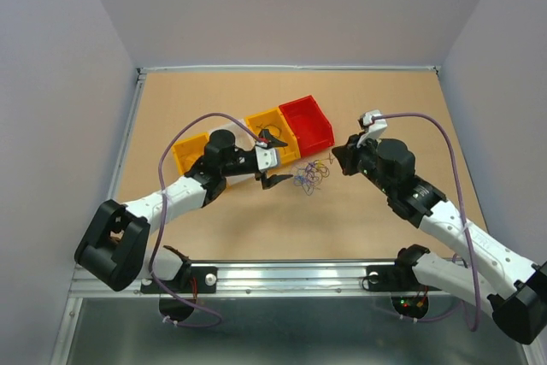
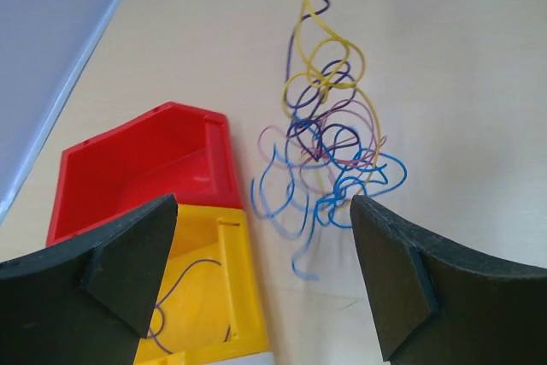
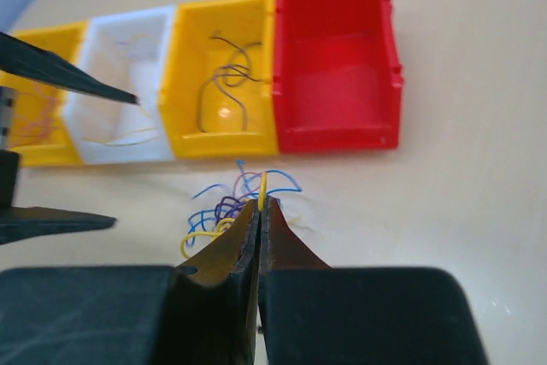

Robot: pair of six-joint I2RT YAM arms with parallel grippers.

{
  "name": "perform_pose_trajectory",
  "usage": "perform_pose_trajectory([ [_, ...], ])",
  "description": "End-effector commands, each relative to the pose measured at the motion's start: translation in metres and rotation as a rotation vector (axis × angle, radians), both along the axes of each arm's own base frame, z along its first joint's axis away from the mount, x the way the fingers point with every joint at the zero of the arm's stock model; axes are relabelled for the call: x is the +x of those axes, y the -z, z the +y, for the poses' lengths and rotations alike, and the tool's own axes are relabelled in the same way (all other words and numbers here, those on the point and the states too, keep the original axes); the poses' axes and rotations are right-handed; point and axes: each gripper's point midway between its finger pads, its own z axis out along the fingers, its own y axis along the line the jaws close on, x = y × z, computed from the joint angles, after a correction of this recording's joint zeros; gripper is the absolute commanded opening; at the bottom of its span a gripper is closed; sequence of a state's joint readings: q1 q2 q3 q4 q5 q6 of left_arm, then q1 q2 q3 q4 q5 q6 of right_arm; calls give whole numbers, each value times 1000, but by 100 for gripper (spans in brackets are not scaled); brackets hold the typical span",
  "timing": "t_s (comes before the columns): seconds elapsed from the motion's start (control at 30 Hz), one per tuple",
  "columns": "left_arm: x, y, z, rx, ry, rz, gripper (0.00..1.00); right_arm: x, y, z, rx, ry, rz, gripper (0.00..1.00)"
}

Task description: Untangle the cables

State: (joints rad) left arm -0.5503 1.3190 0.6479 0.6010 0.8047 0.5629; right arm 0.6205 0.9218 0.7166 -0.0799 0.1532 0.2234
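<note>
The cables (image 1: 310,175) hang as a small wad of blue, purple and yellow wires over the table in front of the bins. My right gripper (image 1: 335,160) is at the wad's right side, shut on a yellow wire (image 3: 262,185) whose end sticks up between its tips (image 3: 261,204). In the left wrist view that yellow wire (image 2: 318,27) runs from the wad (image 2: 329,147) up to the right gripper's tip. My left gripper (image 1: 272,160) is open and empty just left of the wad, with its fingers (image 2: 128,258) wide apart.
A row of bins stands behind the wad: yellow (image 3: 30,117), white (image 3: 124,87), yellow (image 3: 224,74) with dark wires in it, and red (image 3: 338,61), empty. The left bins hold a few thin wires. The left arm reaches over the white bin.
</note>
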Motion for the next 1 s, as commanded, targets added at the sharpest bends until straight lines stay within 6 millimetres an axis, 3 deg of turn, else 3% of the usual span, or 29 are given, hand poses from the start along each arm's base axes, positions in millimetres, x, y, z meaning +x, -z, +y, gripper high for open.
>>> perform_pose_trajectory([
  [0.0, -21, -19, -8, -31, 94, -88, 93, -25, -26, 33, 112, -239, -93, 1],
  [0.27, -37, -23, -16, -54, 156, -87, 93, -51, -49, 55, 184, -431, -164, 1],
  [0.6, -39, 9, -44, -19, 162, -33, 93, -61, -73, 68, 277, -520, -233, 1],
  [0.73, -32, 15, -50, -34, 131, -12, 93, -76, -96, 70, 359, -578, -307, 1],
  [0.83, -28, 18, -55, -47, 120, 3, 78, -86, -106, 69, 403, -607, -327, 1],
  [0.87, -24, 22, -57, -40, 105, 8, 57, -86, -108, 68, 412, -597, -331, 1],
  [0.9, -22, 23, -57, -36, 94, 6, 45, -85, -111, 65, 418, -581, -342, 1],
  [0.93, -20, 25, -57, -29, 86, 8, 24, -88, -120, 59, 433, -561, -370, 0],
  [0.97, -17, 26, -57, -25, 76, 5, 15, -89, -126, 54, 443, -541, -390, 1],
])
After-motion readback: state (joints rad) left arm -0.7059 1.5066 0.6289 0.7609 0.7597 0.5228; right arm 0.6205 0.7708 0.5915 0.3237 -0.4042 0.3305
